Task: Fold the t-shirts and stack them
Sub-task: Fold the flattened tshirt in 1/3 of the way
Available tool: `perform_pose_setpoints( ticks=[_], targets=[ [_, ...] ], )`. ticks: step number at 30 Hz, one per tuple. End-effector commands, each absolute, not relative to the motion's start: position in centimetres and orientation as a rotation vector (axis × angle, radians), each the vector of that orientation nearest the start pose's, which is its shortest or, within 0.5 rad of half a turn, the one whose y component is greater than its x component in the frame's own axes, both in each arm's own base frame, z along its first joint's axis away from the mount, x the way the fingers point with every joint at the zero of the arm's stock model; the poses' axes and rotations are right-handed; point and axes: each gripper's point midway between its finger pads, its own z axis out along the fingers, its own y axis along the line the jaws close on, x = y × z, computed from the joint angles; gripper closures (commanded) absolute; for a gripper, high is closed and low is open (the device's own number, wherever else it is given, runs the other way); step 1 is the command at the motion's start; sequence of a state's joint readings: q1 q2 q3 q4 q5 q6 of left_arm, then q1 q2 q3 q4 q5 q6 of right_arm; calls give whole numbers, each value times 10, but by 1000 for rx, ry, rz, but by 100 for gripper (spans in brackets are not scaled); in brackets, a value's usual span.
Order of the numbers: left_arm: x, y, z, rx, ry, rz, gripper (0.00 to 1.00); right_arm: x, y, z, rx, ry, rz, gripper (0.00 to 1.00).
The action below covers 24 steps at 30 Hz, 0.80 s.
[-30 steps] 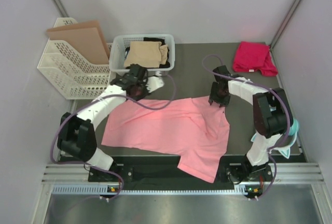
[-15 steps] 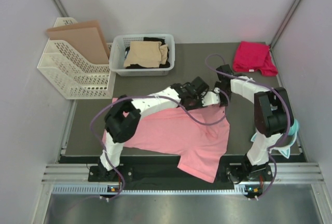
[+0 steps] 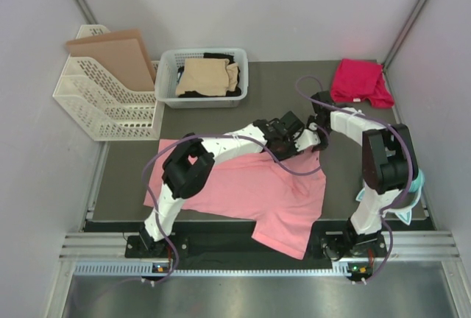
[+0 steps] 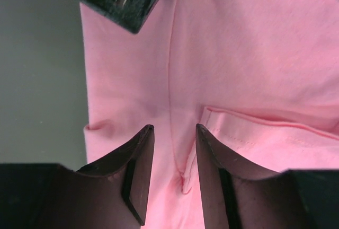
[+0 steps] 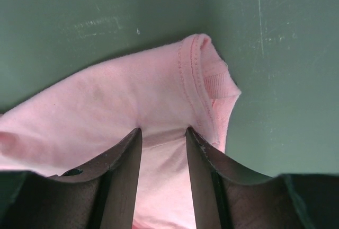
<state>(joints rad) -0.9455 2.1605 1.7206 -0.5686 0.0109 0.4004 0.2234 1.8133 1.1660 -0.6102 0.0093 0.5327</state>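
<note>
Pink t-shirt: spread on table, collar end far right beneath the 2 grippers. Right gripper is closing on the cloth just below the collar; left gripper, just beside, straddles a cloth ridge, grip unclear.

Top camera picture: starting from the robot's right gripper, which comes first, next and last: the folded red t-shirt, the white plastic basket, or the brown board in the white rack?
Counting out from the right gripper:
1. the folded magenta-red t-shirt, in the far right corner.
2. the white plastic basket, at the far edge, left of the middle.
3. the brown board, in the white rack at the far left.
</note>
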Motion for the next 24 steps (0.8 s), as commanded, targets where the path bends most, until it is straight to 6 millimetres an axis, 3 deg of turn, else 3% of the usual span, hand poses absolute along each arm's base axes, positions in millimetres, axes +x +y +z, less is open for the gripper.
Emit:
perform_pose_setpoints(
  ticks=[1,4,13,19,24],
  targets=[
    [315,-446,76,1502,1988,-364,57,344,65,-15,458,2829,-30,60],
    [304,-452,69,1511,2007,-404,55,343,66,-15,458,2830,-30,61],
    [300,-460,56,1439,2069,-456,53,342,64,-14,465,2829,-30,62],
    [274,-418,31,1573,2171,-375,57,343,65,-14,462,2832,-27,62],
    [251,-382,32,1644,2222,-336,59,344,64,-16,467,2841,-29,63]
  ],
)
